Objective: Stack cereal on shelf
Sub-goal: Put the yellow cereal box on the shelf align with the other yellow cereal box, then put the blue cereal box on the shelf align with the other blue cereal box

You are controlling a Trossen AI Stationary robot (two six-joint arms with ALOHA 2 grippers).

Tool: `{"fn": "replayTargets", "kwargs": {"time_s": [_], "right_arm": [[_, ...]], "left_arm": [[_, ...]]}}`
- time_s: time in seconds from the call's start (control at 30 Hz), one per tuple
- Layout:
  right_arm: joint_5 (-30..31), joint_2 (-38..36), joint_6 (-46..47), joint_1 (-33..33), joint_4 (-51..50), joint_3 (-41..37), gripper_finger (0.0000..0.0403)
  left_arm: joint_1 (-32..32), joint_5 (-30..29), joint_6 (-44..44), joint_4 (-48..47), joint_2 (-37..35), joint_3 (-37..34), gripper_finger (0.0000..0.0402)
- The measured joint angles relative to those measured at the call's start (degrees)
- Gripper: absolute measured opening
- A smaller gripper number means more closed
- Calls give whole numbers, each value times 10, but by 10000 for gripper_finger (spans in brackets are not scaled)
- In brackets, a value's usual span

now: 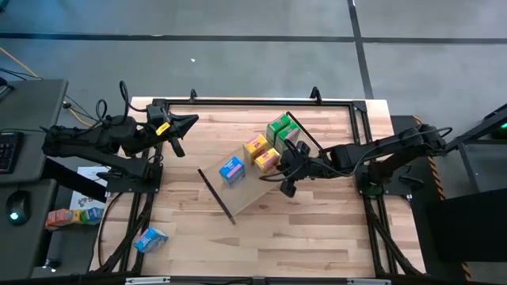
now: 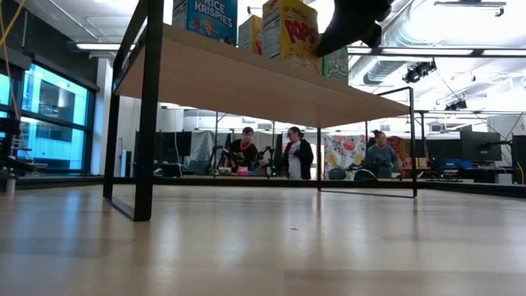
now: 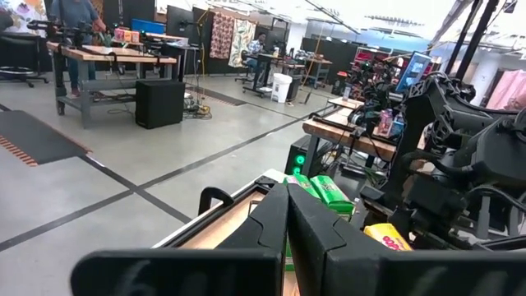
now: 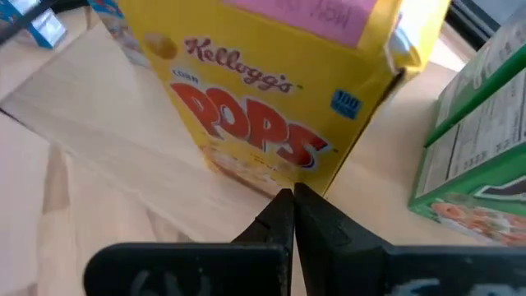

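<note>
The shelf [image 1: 247,190], a light-wood board on thin dark end panels [image 2: 149,123], stands slantwise mid-table. On it stand a blue box [image 1: 231,169], two yellow boxes [image 1: 256,146] [image 1: 268,161] and two green boxes [image 1: 283,131]. My right gripper [image 1: 285,171] is shut, just right of the nearer yellow box [image 4: 271,107], level with its lower edge. In the low view it hangs dark above the boxes [image 2: 353,25]. My left gripper [image 1: 188,125] is shut and waits at the table's far left, away from the shelf. Another blue box [image 1: 150,238] lies on the table's near left. My right gripper [image 4: 292,210] has its shut fingertips against the lower front edge [image 4: 283,182] of the yellow box, coming slantwise down from the table's right. I cannot tell whether they touch it. The box stands upright on the shelf board [image 4: 99,123].
A green box [image 4: 477,148] stands close beside the yellow one, toward the far side. The table's near half [image 1: 301,237] holds only the stray blue box. More small boxes [image 1: 73,215] lie off the table on the left. People stand at benches in the room behind [image 2: 296,154].
</note>
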Motion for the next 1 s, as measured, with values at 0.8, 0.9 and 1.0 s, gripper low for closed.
{"fn": "replayTargets", "kwargs": {"time_s": [0.8,0.9,1.0], "right_arm": [[28,-151,-103,-4,-46,15,0],[-17,-176,-91,-9,-67,-4,0],[-21,-215,-71,-10,-36,-46,0]], "left_arm": [[0,11,17,-10,-22,0,1],[0,11,20,-17,-21,0,1],[0,11,20,-19,-21,0,1]]}}
